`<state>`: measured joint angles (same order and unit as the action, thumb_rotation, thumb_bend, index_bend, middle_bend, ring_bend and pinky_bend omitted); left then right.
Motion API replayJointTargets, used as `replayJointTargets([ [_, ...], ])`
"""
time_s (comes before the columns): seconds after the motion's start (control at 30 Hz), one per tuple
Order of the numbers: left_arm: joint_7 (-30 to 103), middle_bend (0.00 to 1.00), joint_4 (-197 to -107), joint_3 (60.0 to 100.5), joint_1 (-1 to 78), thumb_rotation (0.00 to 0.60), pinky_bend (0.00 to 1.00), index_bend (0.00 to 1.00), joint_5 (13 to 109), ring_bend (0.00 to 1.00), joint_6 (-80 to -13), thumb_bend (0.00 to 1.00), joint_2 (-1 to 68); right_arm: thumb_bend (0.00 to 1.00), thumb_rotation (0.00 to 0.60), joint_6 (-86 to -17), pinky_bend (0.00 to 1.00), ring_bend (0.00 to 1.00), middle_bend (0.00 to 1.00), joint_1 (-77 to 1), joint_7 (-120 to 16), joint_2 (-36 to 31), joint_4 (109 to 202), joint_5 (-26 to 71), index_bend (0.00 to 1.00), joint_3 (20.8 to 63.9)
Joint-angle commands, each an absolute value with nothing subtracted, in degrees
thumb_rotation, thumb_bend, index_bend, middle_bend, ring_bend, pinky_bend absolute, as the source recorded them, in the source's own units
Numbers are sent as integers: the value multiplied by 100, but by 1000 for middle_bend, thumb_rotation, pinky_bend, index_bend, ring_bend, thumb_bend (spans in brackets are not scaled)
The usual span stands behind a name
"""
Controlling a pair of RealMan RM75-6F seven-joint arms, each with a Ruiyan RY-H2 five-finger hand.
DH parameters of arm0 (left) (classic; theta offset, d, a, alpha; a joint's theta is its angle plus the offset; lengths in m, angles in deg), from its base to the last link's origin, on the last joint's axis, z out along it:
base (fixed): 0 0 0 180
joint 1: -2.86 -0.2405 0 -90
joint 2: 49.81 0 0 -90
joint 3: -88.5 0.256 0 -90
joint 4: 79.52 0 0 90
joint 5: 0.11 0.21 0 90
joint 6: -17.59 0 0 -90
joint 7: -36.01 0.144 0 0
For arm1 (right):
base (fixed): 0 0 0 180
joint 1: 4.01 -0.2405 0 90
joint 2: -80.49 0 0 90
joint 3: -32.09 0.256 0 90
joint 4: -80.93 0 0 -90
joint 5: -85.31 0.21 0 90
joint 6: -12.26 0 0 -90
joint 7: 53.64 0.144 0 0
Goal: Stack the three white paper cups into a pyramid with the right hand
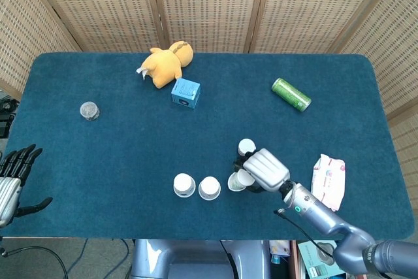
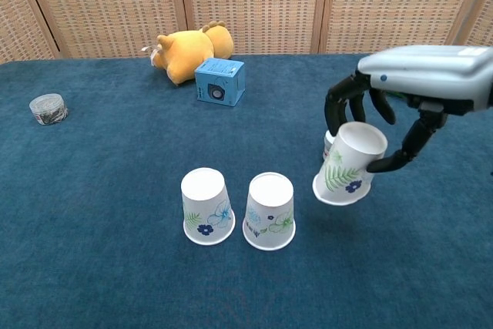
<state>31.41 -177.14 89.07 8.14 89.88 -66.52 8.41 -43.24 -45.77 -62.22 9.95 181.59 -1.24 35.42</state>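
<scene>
Two white paper cups stand upside down side by side near the table's front: the left cup (image 2: 206, 206) (image 1: 184, 185) and the middle cup (image 2: 269, 210) (image 1: 209, 187). My right hand (image 2: 420, 86) (image 1: 264, 169) grips the third cup (image 2: 348, 164) (image 1: 238, 180) from above and holds it tilted in the air, to the right of the middle cup. My left hand (image 1: 14, 174) hangs at the table's left edge, fingers spread, holding nothing.
A small white container (image 1: 246, 146) sits just behind the held cup. Further back lie a blue box (image 2: 220, 82), a yellow plush toy (image 2: 185, 51) and a green can (image 1: 290, 93). A wipes pack (image 1: 328, 181) lies at right, a small round tin (image 2: 48, 108) at left.
</scene>
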Motion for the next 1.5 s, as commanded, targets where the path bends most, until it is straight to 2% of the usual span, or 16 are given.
replayJointTargets([
  [0.03,3133,0,-17716,8906,817,600,0,0,8983,0,-6645,182,838,476,600,-4439,624,479,546,-4676,-6367,1340,18700,-344,506,3731],
  [0.2,3154,0,-17726,8918,818,600,0,0,9002,0,-6641,182,839,477,600,-4188,624,479,548,-4959,-6841,1295,19211,-147,506,4015],
  [0.5,3114,0,-17719,8924,826,600,0,0,8958,0,-6588,182,824,477,600,-3731,624,479,548,-5417,-7949,515,19175,726,506,4171],
  [0.9,3069,0,-17715,8919,823,600,0,0,8938,0,-6586,182,804,477,600,-3857,624,479,545,-5708,-8700,-5,18964,1546,506,4310],
  [1.5,3045,0,-17722,8921,832,600,0,0,8928,0,-6560,181,792,476,600,-4015,624,479,539,-5953,-9119,-315,18835,1986,507,4227],
])
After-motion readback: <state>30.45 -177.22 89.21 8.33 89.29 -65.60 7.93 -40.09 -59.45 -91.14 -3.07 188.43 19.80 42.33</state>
